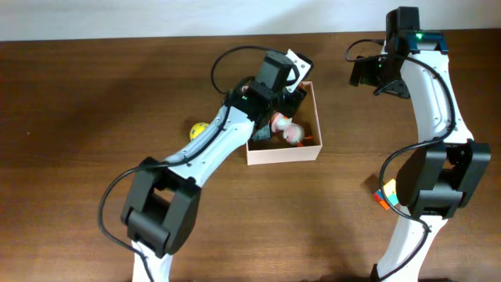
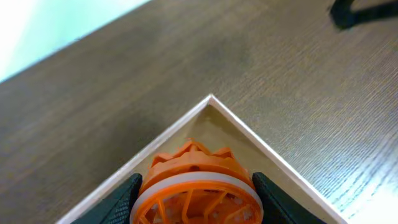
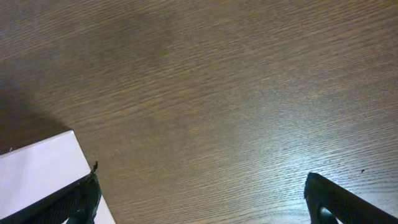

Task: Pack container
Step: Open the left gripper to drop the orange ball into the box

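Note:
The container (image 1: 283,152) is a square shallow box with white walls and a tan inside, at the table's middle. My left gripper (image 1: 294,86) hangs over its far corner, shut on an orange toy with a white ring (image 2: 198,180). In the left wrist view the gripper (image 2: 196,202) holds the toy just above the container's corner (image 2: 261,148). Pink, white and red toys (image 1: 287,130) lie inside the container. My right gripper (image 1: 364,73) is open and empty to the container's right, over bare wood (image 3: 202,193).
A yellow ball (image 1: 200,130) lies on the table left of the container, beside my left arm. A many-coloured cube (image 1: 385,195) sits by the right arm's base. A white edge (image 3: 37,171) shows by the right gripper's left finger.

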You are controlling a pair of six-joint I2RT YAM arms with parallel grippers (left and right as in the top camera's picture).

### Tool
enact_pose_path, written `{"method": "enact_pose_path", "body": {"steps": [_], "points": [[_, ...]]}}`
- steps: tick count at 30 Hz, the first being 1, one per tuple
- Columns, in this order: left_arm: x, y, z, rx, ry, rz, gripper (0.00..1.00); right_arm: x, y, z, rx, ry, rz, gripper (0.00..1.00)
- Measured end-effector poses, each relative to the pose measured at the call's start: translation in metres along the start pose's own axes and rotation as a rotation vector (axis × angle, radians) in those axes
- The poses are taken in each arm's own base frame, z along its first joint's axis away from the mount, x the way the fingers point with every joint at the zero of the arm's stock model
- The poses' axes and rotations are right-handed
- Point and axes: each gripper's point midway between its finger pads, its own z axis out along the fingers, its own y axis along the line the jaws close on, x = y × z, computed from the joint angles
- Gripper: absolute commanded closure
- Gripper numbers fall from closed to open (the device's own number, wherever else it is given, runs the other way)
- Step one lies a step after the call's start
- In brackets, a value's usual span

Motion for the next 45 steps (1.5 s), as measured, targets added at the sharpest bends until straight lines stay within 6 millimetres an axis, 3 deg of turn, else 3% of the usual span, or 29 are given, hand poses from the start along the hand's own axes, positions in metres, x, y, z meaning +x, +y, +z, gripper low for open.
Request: {"method": "enact_pose_path", "body": {"steps": [8,10,15,23,34,38,41,45], "points": [[0.029,-0.014,0.027,0.023,0.066,0.011,0.49,0.000,0.000,0.000,0.000,0.000,0.000,0.01],[0.028,-0.020,0.028,0.030,0.064,0.017,0.48,0.000,0.000,0.000,0.000,0.000,0.000,0.01],[0.030,-0.031,0.030,0.046,0.067,0.027,0.25,0.000,0.000,0.000,0.000,0.000,0.000,0.01],[0.032,-0.032,0.032,0.048,0.070,0.027,0.24,0.000,0.000,0.000,0.000,0.000,0.000,0.01],[0.038,-0.029,0.028,0.030,0.121,0.025,0.15,0.000,0.000,0.000,0.000,0.000,0.000,0.01],[0.040,-0.015,0.006,-0.038,0.195,0.024,0.13,0.000,0.000,0.000,0.000,0.000,0.000,0.01],[0.030,0.009,-0.033,-0.131,0.220,0.001,0.04,0.000,0.000,0.000,0.000,0.000,0.000,0.01],[0.011,0.052,-0.094,-0.289,0.206,-0.092,0.02,0.000,0.000,0.000,0.000,0.000,0.000,0.01]]}}
